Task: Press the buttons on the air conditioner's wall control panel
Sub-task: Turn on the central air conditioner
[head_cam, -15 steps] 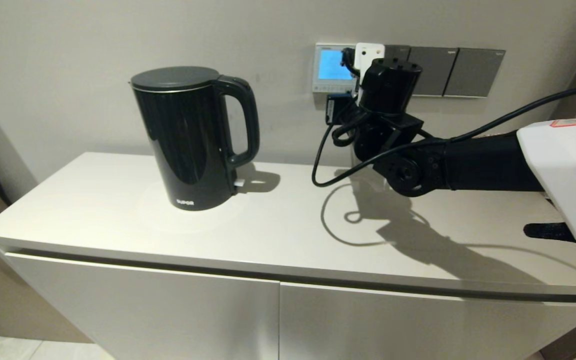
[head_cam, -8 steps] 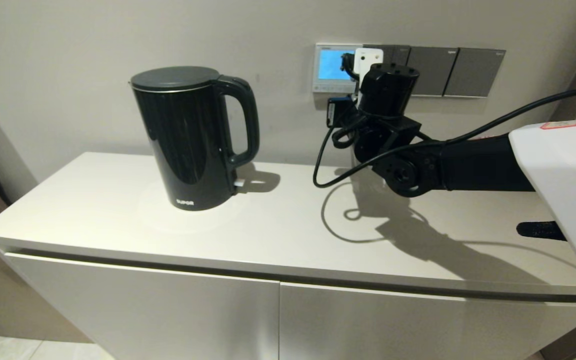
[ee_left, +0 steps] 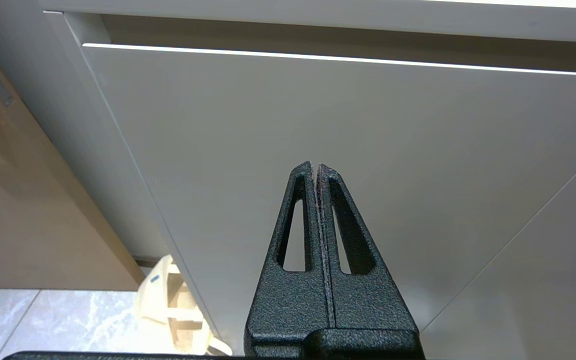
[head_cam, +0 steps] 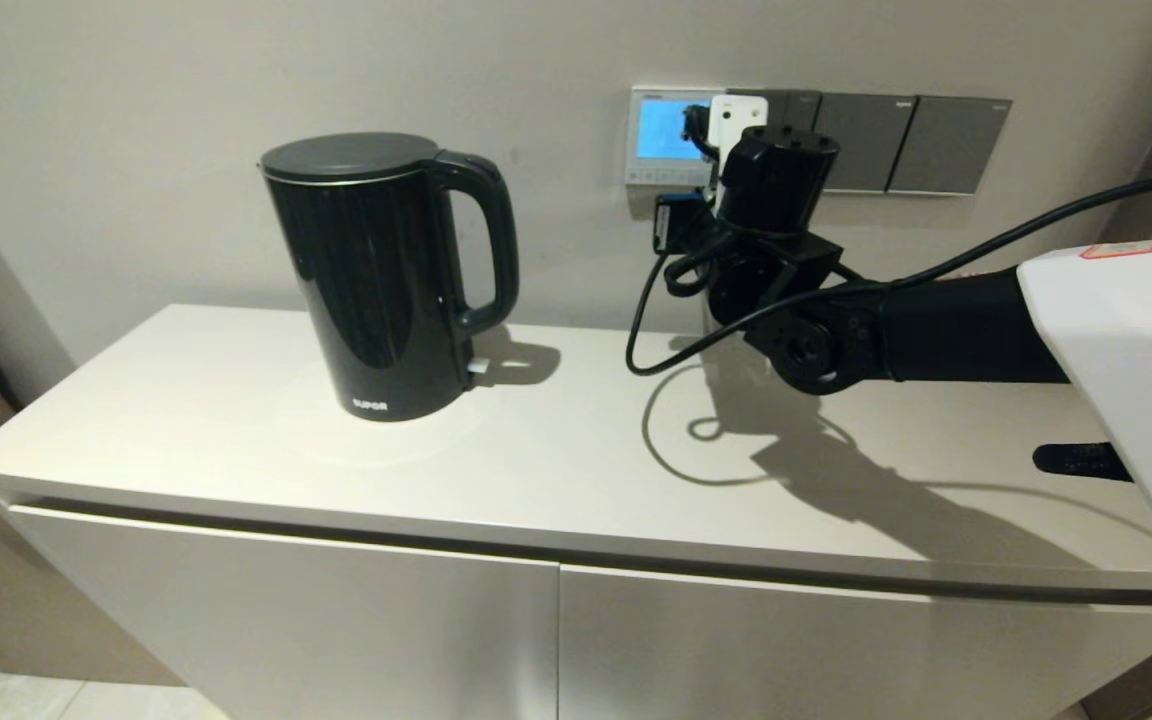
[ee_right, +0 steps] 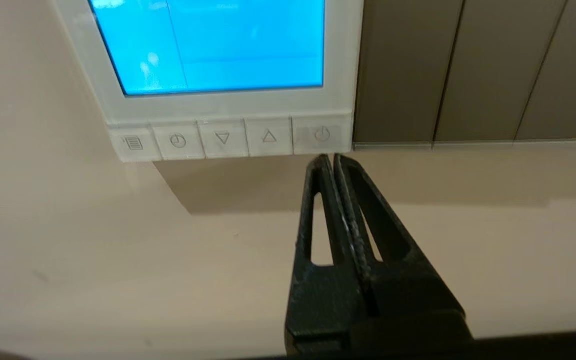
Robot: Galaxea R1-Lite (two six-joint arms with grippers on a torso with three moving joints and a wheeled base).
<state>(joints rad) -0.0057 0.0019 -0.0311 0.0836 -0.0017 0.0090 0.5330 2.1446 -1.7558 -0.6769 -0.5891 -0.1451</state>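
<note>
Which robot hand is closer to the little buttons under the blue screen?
Right. The right gripper points just under the buttons, by the power one. The left gripper faces the cabinet door.

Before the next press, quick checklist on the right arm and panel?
1. Right gripper shut to a single tip for poking: ok.
2. Wall control panel screen lit blue: ok.
3. Tip lined up with a button: it sits just below the power button, the end one of the buttons beside the dark switch plates: ok.
4. Tip touching the button: cannot tell.
5. Kettle clear of the right arm: ok, well apart on the cabinet top.
6. Left gripper parked, shut, down by the cabinet door: ok.
</note>
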